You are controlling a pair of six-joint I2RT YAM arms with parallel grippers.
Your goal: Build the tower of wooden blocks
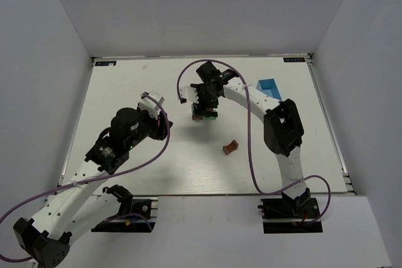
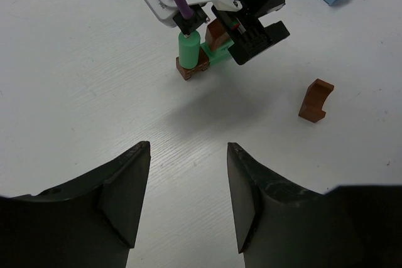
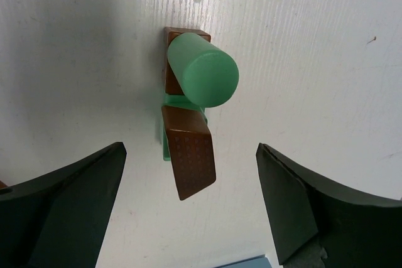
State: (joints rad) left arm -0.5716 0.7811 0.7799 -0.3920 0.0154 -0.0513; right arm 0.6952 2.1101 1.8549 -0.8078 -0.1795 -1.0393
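L gripper [image 2: 188, 155]: nearest the bases, jaws parted, nothing btwn them, hanging over bare white table [image 1: 125, 92], well short of the stack. Looks idle.

Next out: loose reddish-brown wooden arch block [image 1: 230, 147], alone on the table, notch on one side. In the top view its long axis runs diagonal, near-left to far-right. It lies near-right of the tower, apart from it, on the R arm's side. From the L wrist cam it sits ahead and off to the right.

Further: the tower [image 1: 204, 114], mid-table. Bottom = small brown wooden base block [image 2: 191, 70] w/ a flat mint-green wooden piece [image 2: 220, 59] touching beside it. A mint-green wooden cylinder [image 3: 202, 70] stands upright on the brown one. A second brown rectangular block [image 3: 195, 174] stands on the green piece. It looks tilted in the R wrist cam, poss. just perspective, can't tell.

R gripper [image 3: 190, 152]: directly above the tower, jaws spread wide either side, touching nothing, carrying nothing.

Farthest: small blue open-topped box [image 1: 269, 86], far right, not part of the build.

Judgement: next piece prob. the arch block. R gripper is the nearer one. It would need to lift clear, come back toward the near edge and right, then set its jaws across the block's short width, i.e. square to that diagonal. Risk: clipping the cylinder on the way up.
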